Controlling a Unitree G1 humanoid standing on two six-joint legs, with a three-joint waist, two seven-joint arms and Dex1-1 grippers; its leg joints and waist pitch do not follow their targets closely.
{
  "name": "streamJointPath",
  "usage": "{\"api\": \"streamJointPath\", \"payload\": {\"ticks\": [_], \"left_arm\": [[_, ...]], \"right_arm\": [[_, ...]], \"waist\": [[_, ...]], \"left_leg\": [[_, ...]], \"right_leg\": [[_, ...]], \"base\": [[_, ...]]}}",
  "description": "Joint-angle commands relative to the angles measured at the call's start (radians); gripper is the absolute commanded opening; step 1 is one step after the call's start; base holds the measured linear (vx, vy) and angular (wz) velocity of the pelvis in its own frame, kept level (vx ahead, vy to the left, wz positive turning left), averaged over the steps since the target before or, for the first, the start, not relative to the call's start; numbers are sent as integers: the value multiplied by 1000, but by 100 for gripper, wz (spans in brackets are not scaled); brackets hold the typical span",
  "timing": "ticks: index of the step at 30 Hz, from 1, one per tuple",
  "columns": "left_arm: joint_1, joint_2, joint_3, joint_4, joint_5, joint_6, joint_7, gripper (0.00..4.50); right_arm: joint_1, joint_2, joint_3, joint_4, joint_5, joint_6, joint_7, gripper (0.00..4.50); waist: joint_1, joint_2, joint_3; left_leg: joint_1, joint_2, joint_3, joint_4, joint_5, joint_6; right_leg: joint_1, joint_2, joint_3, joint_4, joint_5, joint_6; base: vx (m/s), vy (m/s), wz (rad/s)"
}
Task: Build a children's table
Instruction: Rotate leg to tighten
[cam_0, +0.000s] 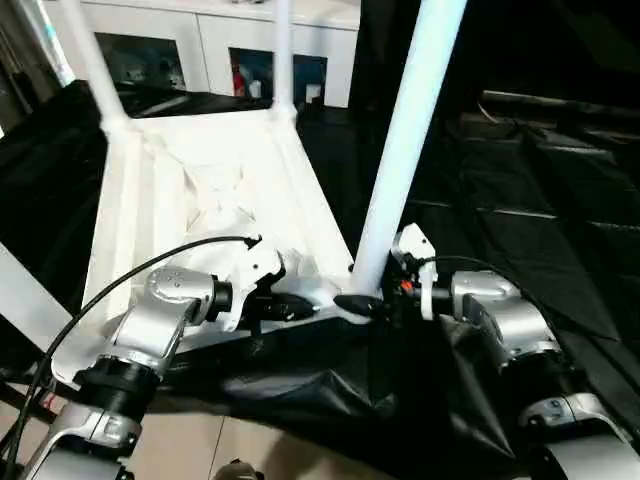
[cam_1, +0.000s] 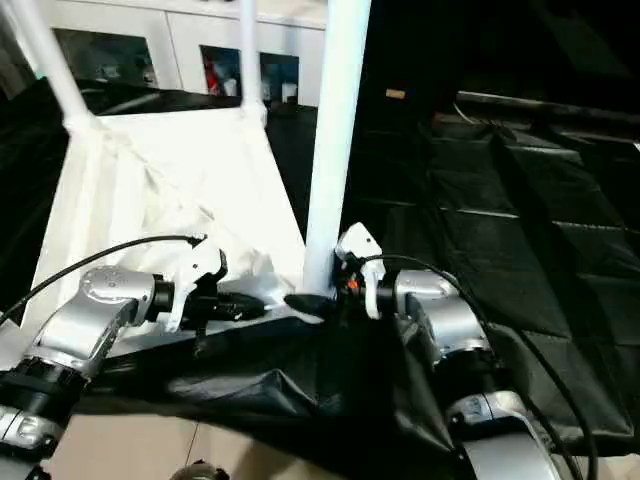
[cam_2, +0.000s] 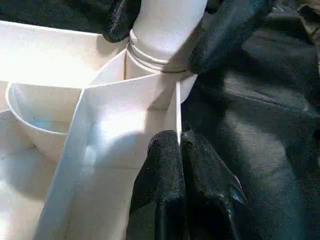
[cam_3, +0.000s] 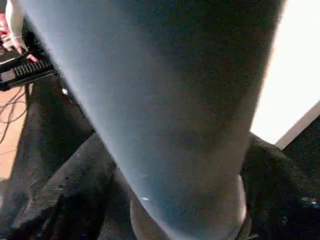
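Looking down over our two silver arms, we see the white table top (cam_0: 200, 190) lying upside down on a black cloth (cam_0: 330, 400), with its ribbed underside facing up. The near leg (cam_0: 405, 140) stands upright in the corner socket (cam_2: 150, 65) closest to us, between our two claws. Two more legs (cam_0: 92, 60) stand in the far corners.

Our left claw (cam_2: 177, 150) sits just to the left of that corner. Its two black fingers (cam_2: 160, 170) are pressed close together, pinching the thin side wall (cam_2: 178, 110) of the table top between them, right below the socket.

Our right claw (cam_0: 372, 300) is at the bottom of the near leg, on its right side. One black finger tip touches the leg where it meets the socket. This claw is about half open.

Behind the table top stands a white cabinet (cam_0: 210, 40) with glass doors.
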Motion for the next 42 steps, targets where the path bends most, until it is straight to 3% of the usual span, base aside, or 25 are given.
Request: {"api": "streamJointPath", "payload": {"ticks": [1,8,12,14,16,18,21,23,24,25,26,27,31,32,37,38,39,40,42], "left_arm": [[-16,-30,-38,-51,-53,-3,-19,0],[-15,-31,-37,-48,-44,0,-13,0],[-31,-64,-14,-18,-26,1,67,0],[-60,-103,3,22,-6,8,162,0],[-79,-136,15,43,2,17,221,0],[-97,-166,27,62,11,23,281,0],[-118,-198,43,88,21,23,354,0],[-143,-241,62,116,31,19,440,0],[-143,-241,62,116,31,19,440,0],[-145,-254,63,120,35,10,455,0],[-145,-254,63,120,35,10,455,0],[-142,-256,57,118,37,1,449,0],[-124,-240,34,106,41,-26,413,0],[-124,-239,34,106,40,-26,412,0],[-97,-201,15,74,38,-37,353,0],[-97,-200,15,74,38,-37,353,0],[-87,-185,11,69,39,-42,333,0],[-85,-183,11,68,39,-43,330,0],[-78,-172,8,66,39,-49,313,0]], "right_arm": [[10,20,66,-28,9,9,60,334],[26,24,76,-50,27,31,68,281],[39,58,63,-31,8,29,-15,261],[28,120,28,38,-34,17,-212,258],[11,168,-13,86,-39,20,-354,255],[-1,206,-45,118,-37,22,-456,254],[-13,249,-78,142,-28,25,-555,253],[-28,309,-109,162,-15,18,-649,253],[-28,309,-109,162,-15,18,-649,253],[-29,329,-93,159,-34,-38,-649,253],[-29,329,-93,159,-34,-38,-649,253],[-26,342,-92,151,-24,-63,-624,323],[-17,330,-97,120,1,-52,-585,334],[-17,328,-96,120,-1,-53,-585,355],[38,163,-37,7,-26,-71,-399,367],[39,160,-37,6,-27,-72,-396,367],[70,67,-36,-35,-25,-92,-308,367],[74,54,-39,-42,-21,-91,-295,367],[92,3,-56,-73,4,-73,-241,367]], "waist": [[0,4,-65],[2,5,-67],[1,4,-66],[-5,3,-60],[-12,5,-53],[-24,3,-47],[-30,3,-49],[-32,5,-52],[-31,5,-53],[-32,4,-54],[-30,9,-55],[-30,7,-56],[-28,7,-59],[-28,7,-60],[-19,4,-61],[-16,4,-61],[-17,3,-61],[-9,0,-62],[-7,-2,-61]], "left_leg": [[14,45,-6,-56,-139,51],[13,44,-5,-52,-113,61],[14,44,-6,-54,-129,51],[13,41,-7,-58,-154,36],[23,39,-11,-64,-238,-6],[28,39,-17,-71,-307,-26],[33,38,-20,-72,-329,-24],[30,40,-20,-75,-308,-27],[30,40,-20,-74,-301,-26],[27,40,-19,-74,-294,-23],[27,41,-18,-74,-288,-23],[25,40,-17,-73,-276,-17],[21,38,-12,-69,-224,9],[21,37,-12,-68,-217,11],[21,41,-8,-63,-183,37],[20,41,-9,-63,-178,41],[15,40,-10,-64,-172,43],[21,42,-7,-60,-172,51],[16,40,-8,-60,-161,60]], "right_leg": [[53,-85,51,-61,-72,-228],[54,-83,50,-56,-27,-234],[54,-84,50,-59,-52,-230],[50,-85,52,-67,-103,-221],[44,-91,53,-86,-298,-180],[40,-93,51,-103,-443,-134],[38,-94,51,-111,-490,-109],[38,-91,52,-107,-436,-116],[38,-90,52,-104,-404,-123],[41,-90,53,-102,-385,-126],[40,-91,54,-100,-364,-132],[42,-89,55,-97,-325,-141],[48,-86,56,-87,-224,-166],[49,-87,56,-86,-217,-168],[53,-84,55,-81,-155,-177],[54,-84,54,-80,-146,-179],[57,-85,53,-78,-143,-180],[55,-85,54,-80,-141,-179],[59,-83,53,-76,-125,-187]], "base": [[0,0,0],[0,0,0],[0,0,0],[0,0,0],[0,0,0],[0,0,0],[0,0,0],[0,0,0],[0,0,0],[0,0,0],[0,0,0],[0,0,0],[0,0,0],[0,0,0],[0,0,0],[0,0,0],[0,0,0],[0,0,0],[0,0,0]]}}
